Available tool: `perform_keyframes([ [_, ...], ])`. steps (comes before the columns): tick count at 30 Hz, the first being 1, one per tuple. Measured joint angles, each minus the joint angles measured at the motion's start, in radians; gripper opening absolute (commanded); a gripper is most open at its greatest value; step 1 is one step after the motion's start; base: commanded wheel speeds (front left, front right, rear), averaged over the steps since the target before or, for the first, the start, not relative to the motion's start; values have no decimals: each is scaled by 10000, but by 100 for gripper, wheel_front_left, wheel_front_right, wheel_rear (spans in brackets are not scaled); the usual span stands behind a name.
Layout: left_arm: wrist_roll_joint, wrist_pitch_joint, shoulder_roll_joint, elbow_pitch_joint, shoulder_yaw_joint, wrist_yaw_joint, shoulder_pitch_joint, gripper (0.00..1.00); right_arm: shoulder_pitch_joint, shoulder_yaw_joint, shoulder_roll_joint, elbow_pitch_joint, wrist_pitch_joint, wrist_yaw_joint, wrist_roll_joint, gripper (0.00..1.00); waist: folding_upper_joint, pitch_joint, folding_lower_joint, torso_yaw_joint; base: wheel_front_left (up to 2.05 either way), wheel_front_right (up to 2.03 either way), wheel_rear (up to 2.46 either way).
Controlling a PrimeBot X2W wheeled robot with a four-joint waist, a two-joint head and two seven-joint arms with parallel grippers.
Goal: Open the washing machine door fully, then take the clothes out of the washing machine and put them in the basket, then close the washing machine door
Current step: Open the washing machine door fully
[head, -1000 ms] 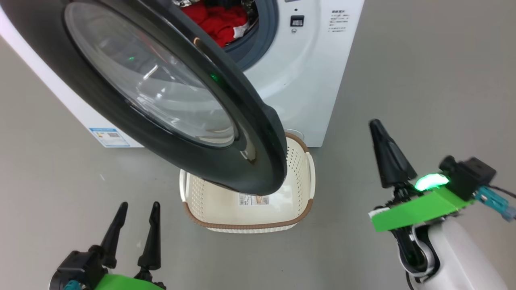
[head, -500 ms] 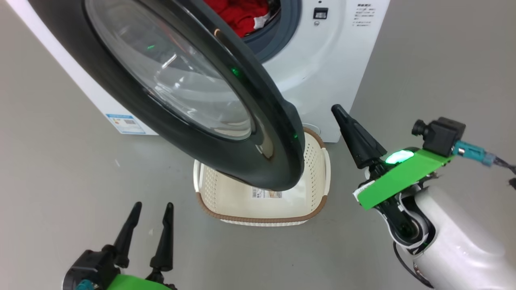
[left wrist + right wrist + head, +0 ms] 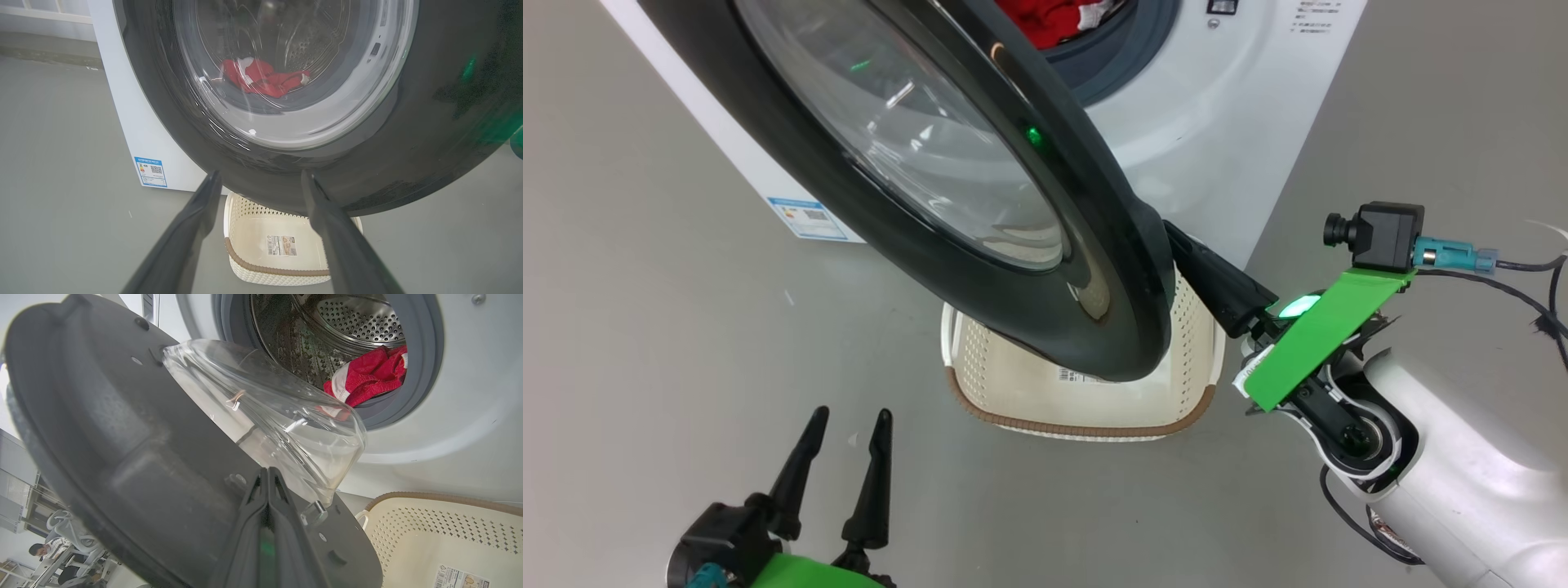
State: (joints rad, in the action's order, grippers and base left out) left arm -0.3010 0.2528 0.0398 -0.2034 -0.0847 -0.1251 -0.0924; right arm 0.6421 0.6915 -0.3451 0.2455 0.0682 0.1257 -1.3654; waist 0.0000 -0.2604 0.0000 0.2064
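Observation:
The washing machine door (image 3: 1094, 327) stands part open, its black rim hanging over the cream basket (image 3: 1094, 408) on the floor. Red clothes (image 3: 1054, 16) lie in the drum of the white washing machine (image 3: 1217, 139). My right gripper (image 3: 1188, 249) is shut on nothing, its tip tucked behind the door's lower edge. The right wrist view has its joined fingertips (image 3: 267, 471) at the door's inner face (image 3: 122, 457), under the glass bowl, with clothes (image 3: 367, 375) beyond. My left gripper (image 3: 849, 420) is open, low and short of the door; the left wrist view looks past its fingertips (image 3: 260, 175) to the door (image 3: 408, 155) and basket (image 3: 261, 241).
A blue label (image 3: 809, 219) marks the machine's lower left corner. Grey floor lies all around the machine and basket. Cables (image 3: 1535, 286) trail from my right wrist. Far behind the door, a person (image 3: 41, 549) sits at a desk.
The head camera has shifted, sliding the whole picture right and up. My right gripper has moved left from open floor to the door's lower edge. The left gripper keeps its place.

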Motion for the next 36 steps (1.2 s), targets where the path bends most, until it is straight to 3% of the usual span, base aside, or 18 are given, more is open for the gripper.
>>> perform_keyframes([
  [19,-176,0,-6,21,-111,0,-93,100,129,1237,-518,-614,-199,-2,-890,0,0,110,0,501,0,0,0],
  [36,-265,0,-8,21,-180,0,128,100,-35,2322,-462,-1118,-153,-2,-1344,0,0,478,0,1531,0,0,0],
])
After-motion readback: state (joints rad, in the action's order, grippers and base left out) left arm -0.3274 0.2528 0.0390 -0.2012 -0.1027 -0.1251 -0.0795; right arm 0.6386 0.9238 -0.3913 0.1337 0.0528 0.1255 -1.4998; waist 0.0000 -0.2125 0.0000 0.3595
